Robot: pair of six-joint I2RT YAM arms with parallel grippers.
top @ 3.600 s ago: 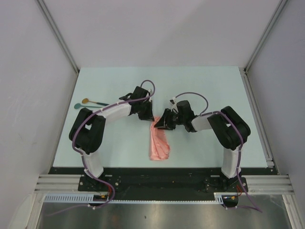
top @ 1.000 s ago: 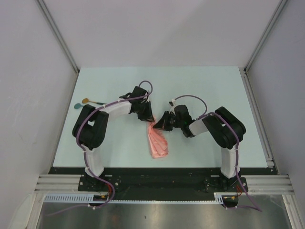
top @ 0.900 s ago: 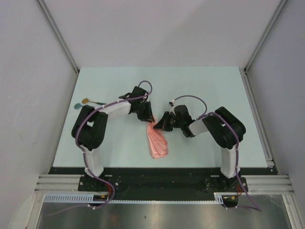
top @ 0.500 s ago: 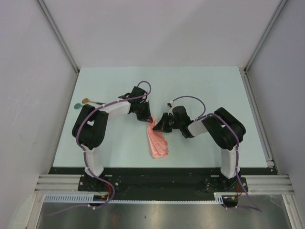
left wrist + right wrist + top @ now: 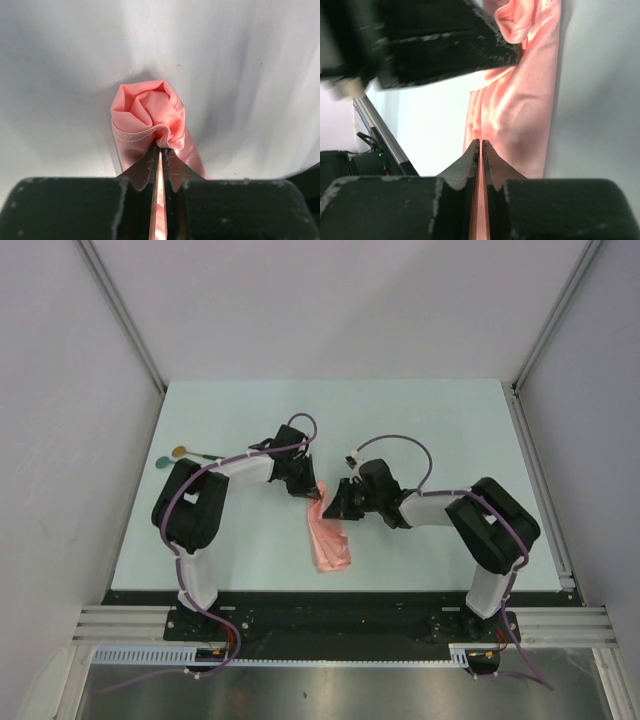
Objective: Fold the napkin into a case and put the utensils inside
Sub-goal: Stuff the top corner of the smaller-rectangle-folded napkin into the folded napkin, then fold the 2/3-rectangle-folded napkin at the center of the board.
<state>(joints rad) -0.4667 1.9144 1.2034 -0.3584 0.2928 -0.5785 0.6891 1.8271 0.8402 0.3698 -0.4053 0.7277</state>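
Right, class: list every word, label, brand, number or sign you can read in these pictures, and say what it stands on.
None: no text can be read in any view.
The napkin, spoons and table bear no lettering.

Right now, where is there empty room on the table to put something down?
The far strip of the table is bare, and so is the side past the right arm. The middle is crowded: the left claw and right claw pinch the napkin there. Two spoons lie by the left edge.
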